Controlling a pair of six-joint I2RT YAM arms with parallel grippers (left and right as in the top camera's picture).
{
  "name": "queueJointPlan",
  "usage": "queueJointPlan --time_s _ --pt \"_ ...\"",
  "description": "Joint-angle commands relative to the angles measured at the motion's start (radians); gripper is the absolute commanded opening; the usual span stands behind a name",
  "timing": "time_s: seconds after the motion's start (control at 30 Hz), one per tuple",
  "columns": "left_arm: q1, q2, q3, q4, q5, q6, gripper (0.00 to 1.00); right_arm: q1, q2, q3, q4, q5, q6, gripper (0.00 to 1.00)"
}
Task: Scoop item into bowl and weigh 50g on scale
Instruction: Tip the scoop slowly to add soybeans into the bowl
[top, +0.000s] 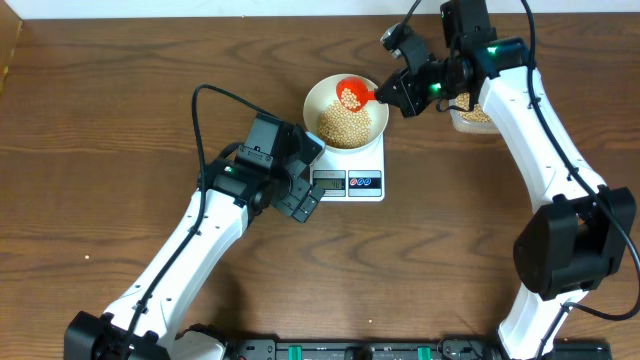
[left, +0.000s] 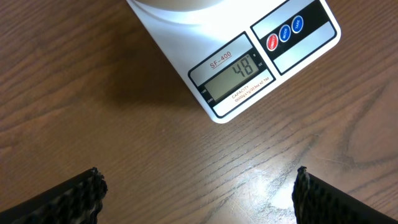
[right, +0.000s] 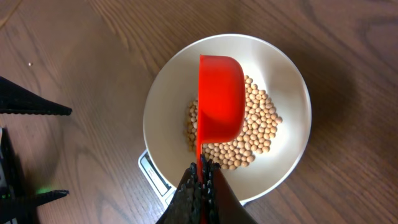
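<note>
**Progress of the work.** The bowl (top: 313, 103) sits on the scale (left: 186, 37), which stands on the wooden table (top: 120, 100). A good heap of beans (top: 345, 125) lies in the bottom of the bowl, gathered toward the middle, with the cream wall bare around it. The display (left: 239, 70) reads 48 in the left wrist view, so I judge the weighing close to target but just short of it.

**Right arm.** The right claw (right: 200, 180) is clamped tight on the handle of a red scoop (right: 221, 99). The cup of the scoop hangs over the bowl, above the heap and toward its far rim. From overhead, beans show inside the cup. From the wrist, only its smooth red outside shows, so I cannot say how far it is tipped. No beans are seen falling.

**Left arm.** The left claw (left: 198, 190) hangs over bare table just to the left of the scale. Its fingers are spread wide and grip nothing, and its camera faces the display.

**Supply.** A clear tub (top: 470, 117) with more beans stands to the right of the scale, partly hidden by the right arm.

**Left to do.** In my judgement, only a small further amount is wanted. The load in the scoop looks larger than the shortfall, so it should be let out a few beans at a time. Emptied at once, it would likely carry the reading past the mark.
</note>
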Motion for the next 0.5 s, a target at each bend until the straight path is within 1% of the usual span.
queueJointPlan --time_s 0.0,0.23,0.47 --pt "0.002 0.0 -0.008 -0.003 0.013 0.01 0.98 0.005 -0.021 0.0 0.002 -0.028 0.014 0.01" --pt "0.002 0.0 -0.008 -0.003 0.013 0.01 0.98 0.027 -0.021 0.0 0.003 -0.014 0.013 0.01" --pt "0.002 0.0 -0.008 -0.003 0.013 0.01 0.98 0.06 -0.021 0.0 0.002 0.095 0.013 0.01"
